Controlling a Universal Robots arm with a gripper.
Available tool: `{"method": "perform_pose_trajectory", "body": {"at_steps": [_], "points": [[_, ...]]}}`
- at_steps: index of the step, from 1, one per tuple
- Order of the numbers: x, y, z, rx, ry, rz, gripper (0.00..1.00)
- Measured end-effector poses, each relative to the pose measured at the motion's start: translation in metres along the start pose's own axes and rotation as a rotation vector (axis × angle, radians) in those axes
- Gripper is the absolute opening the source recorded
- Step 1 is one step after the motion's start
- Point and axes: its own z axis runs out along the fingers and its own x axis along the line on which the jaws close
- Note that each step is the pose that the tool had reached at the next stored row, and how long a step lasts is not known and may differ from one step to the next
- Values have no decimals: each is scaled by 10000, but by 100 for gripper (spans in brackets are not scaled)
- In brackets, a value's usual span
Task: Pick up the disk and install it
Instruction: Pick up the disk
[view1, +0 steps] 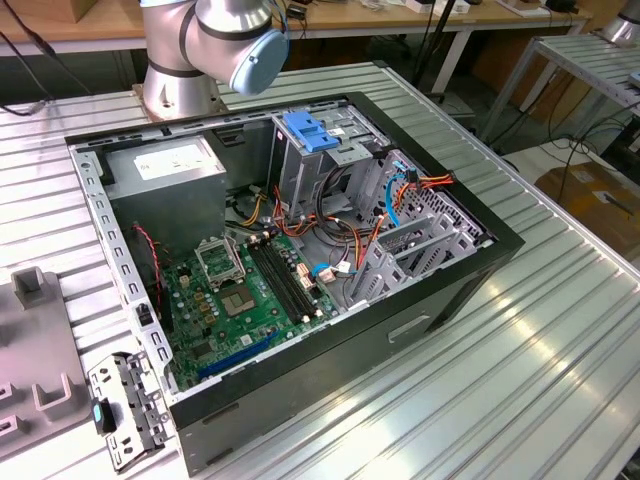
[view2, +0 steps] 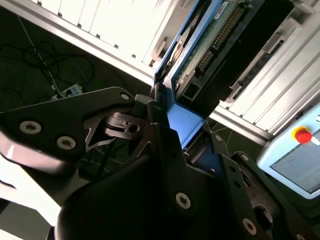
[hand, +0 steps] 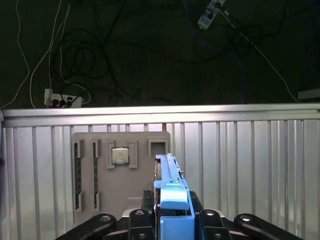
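The disk stands edge-on between my black fingers in the first wrist view, its blue plastic rail facing the camera. In the second wrist view the disk shows its green circuit board and connector, framed by the blue rail. My gripper is shut on the disk's blue end, held up above the ribbed metal table. The open computer case lies on its side in the exterior view, with the bare-metal drive cage and its blue latch at the back.
A grey fixture tray holding a processor and memory sticks lies below the disk. Inside the case are a power-supply box, a green motherboard and loose cables. The arm's base stands behind the case. A metal bracket lies at the front left.
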Motion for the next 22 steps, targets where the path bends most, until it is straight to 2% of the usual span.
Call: {"method": "perform_pose_trajectory", "body": {"at_steps": [5,8,12,14,17,22], "points": [[-2,0,-71,0,0,0,37],[-5,-1,-183,1,0,0,37],[-9,-2,-287,-4,2,1,37],[-11,-2,-369,-6,2,1,37],[-13,-3,-440,-8,2,0,37],[-14,-3,-451,-6,1,0,37]]}}
